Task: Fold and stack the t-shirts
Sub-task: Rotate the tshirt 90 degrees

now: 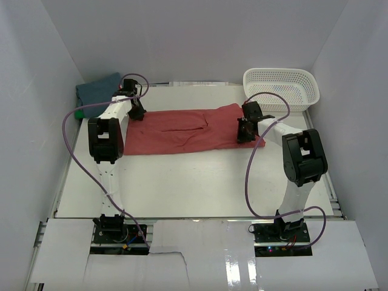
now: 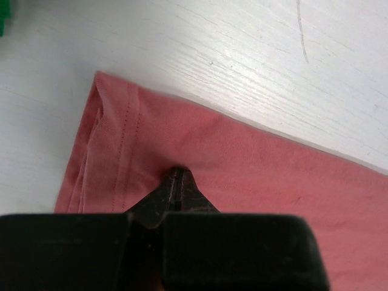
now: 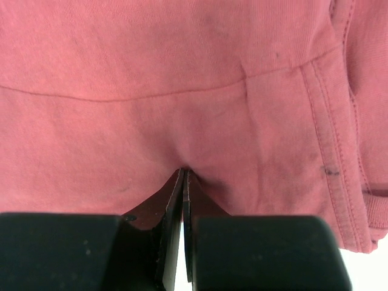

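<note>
The coral-red t-shirt (image 1: 182,131) lies folded lengthwise in a long strip across the table's far half. My left gripper (image 1: 136,112) is shut on the shirt's left end, near its hemmed edge (image 2: 115,130); the fingertips (image 2: 177,176) pinch the cloth. My right gripper (image 1: 245,128) is shut on the shirt's right end (image 3: 182,91), fingertips (image 3: 183,173) closed on a fold beside a stitched seam. A slate-blue t-shirt (image 1: 97,91) lies folded at the far left corner. A bit of bright green t-shirt (image 1: 79,114) shows at the left wall and in the left wrist view (image 2: 5,15).
A white mesh basket (image 1: 282,88) stands at the far right corner. White walls close in the table on three sides. Purple cables loop from both arms. The near half of the white table (image 1: 194,182) lies in front of the shirt.
</note>
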### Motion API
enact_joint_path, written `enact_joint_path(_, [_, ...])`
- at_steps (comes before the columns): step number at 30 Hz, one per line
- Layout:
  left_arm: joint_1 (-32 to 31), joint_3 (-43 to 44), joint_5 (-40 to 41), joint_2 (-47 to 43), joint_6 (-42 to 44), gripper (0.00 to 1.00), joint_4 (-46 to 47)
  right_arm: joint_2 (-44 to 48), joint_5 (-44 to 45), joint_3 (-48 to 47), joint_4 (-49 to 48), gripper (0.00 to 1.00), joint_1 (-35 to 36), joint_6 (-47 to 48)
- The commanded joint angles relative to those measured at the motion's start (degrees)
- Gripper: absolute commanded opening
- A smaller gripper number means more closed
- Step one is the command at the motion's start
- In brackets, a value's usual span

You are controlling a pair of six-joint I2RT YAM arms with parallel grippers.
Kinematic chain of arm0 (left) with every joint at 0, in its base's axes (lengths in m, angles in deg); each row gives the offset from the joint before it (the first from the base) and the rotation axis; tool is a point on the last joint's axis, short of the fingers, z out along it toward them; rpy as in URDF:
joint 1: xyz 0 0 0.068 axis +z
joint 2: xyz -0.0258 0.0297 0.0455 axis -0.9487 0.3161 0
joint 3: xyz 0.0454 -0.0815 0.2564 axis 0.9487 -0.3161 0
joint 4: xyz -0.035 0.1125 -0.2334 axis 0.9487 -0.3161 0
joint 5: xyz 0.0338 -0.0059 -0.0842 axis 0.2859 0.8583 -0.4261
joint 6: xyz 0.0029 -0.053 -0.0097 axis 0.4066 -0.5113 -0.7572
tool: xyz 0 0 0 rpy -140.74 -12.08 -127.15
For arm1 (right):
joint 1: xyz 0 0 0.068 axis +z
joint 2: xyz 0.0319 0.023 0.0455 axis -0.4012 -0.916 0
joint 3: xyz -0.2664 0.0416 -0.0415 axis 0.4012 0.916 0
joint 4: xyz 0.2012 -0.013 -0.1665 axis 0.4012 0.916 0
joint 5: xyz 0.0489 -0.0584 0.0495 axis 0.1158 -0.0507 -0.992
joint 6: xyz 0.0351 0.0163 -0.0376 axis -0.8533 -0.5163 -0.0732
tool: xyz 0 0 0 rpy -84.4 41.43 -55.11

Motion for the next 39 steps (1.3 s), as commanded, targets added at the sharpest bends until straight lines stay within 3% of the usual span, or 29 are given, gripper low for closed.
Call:
enact_joint_path(1, [0.8,-3.7,4.7,0.3,-1.8,0.00,-7.3,-1.4,0.3,-3.6,1.7,0.08,-0.2,0.8])
enact_joint_path(13, [1.0,-19.3,3.1,-3.9,-7.4,0.00,-10.1,-8.5,-0.8,-13.4,5.0,0.08,-0.2,0.8])
enact_joint_path(27, [0.4,-46.1,-4.2,-18.1,-12.1,0.00,-2.3,-18.9,-2.4,-26.9,9.0,0.08,-0.2,1.8])
enact_joint_path(39, [-11.9,-56.9,-9.1,-25.7,-19.9,0.00,-0.4,-26.9,-7.9,-37.4,10.1,0.08,0.5,1.4])
